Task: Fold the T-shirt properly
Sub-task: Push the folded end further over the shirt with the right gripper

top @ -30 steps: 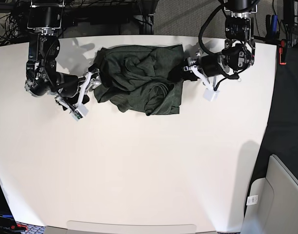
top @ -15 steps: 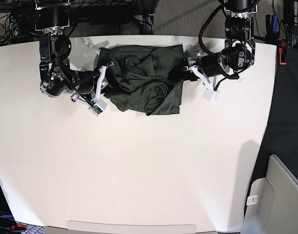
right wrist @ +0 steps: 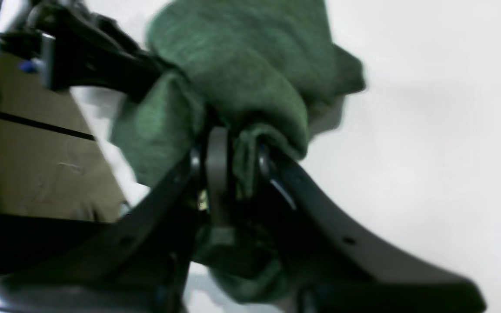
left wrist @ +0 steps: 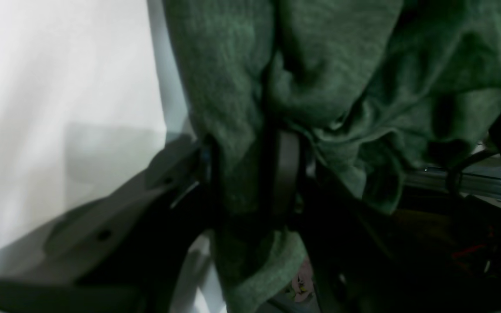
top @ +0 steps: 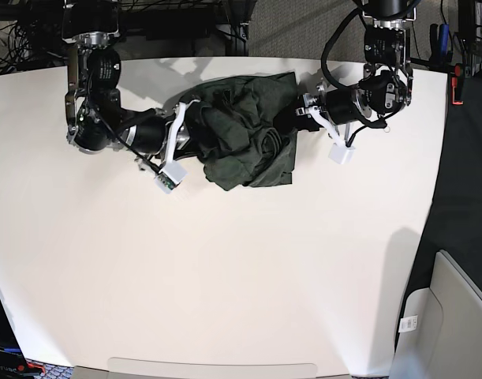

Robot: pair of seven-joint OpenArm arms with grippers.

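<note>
The dark olive-green T-shirt [top: 242, 130] lies bunched in a heap at the back middle of the white table [top: 225, 260]. My right gripper [top: 185, 118], on the base view's left, is shut on the shirt's left edge; the right wrist view shows the gripper [right wrist: 239, 161] pinching a fold of green knit [right wrist: 250, 69]. My left gripper [top: 300, 113], on the base view's right, is shut on the shirt's right edge; in the left wrist view the gripper [left wrist: 246, 169] has fabric [left wrist: 342, 74] clamped between the jaws and draping over them.
A black cloth [top: 471, 158] hangs past the table's right edge. A grey bin [top: 446, 316] stands at the lower right. A red clamp [top: 457, 85] sits on the back right edge. Cables and frame run behind the table's far edge.
My right gripper has moved to the right with the shirt's left edge, pushing the shirt into a narrower, taller bunch. My left gripper has stayed in place.
</note>
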